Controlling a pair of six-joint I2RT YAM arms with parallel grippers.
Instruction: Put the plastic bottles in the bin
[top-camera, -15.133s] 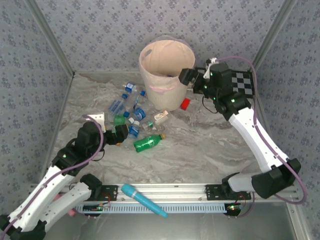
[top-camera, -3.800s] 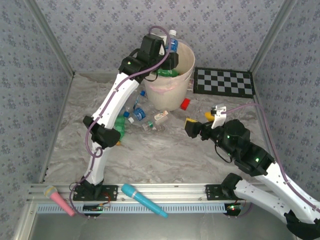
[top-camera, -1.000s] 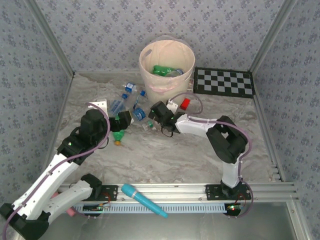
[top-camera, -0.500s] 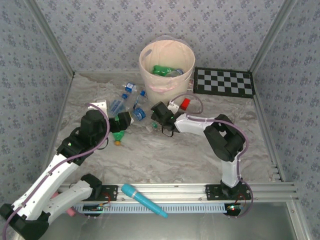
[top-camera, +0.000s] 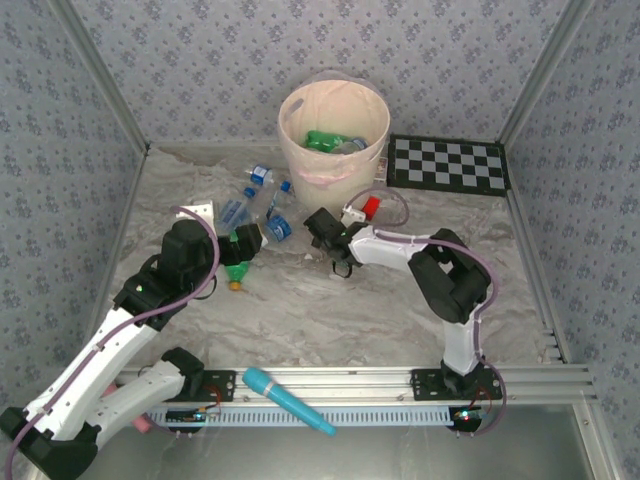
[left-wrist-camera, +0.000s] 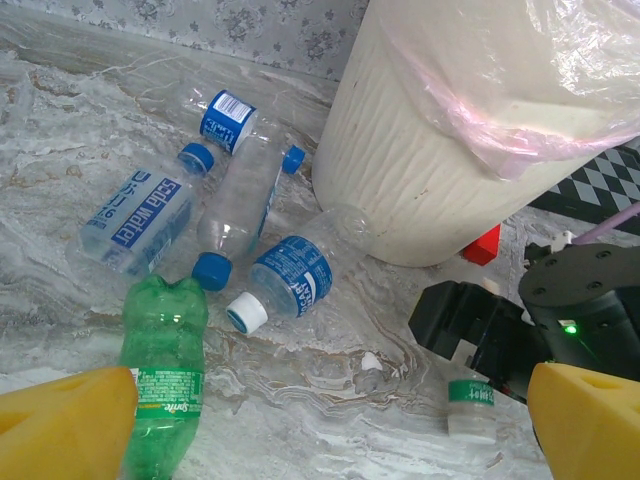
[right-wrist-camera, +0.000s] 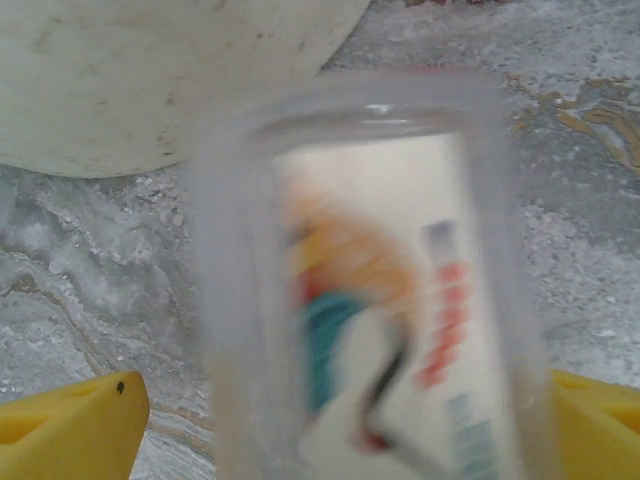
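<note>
Looking down at my tabletop (top-camera: 330, 320): the left gripper (top-camera: 247, 243) hangs released beside a green bottle (left-wrist-camera: 160, 390); clear blue-labelled bottles (left-wrist-camera: 295, 275) lie between it and the bin (top-camera: 350, 195). My right gripper (right-wrist-camera: 340, 420), at the bin's foot, has its jaws spread around a blurred clear bottle (right-wrist-camera: 370, 280), a gap showing on one side.

White shell links on left arm (top-camera: 100, 352), rounded black joint housings, mauve cable looping alongside. Same on right arm (top-camera: 392, 246): white, black, mauve cable. Small green light on its black wrist housing (left-wrist-camera: 580, 310). Fingers (left-wrist-camera: 60, 425) of left gripper and fingers (right-wrist-camera: 70, 425) of right gripper: blunt yellow blocks, lower corners of the wrist views.
</note>
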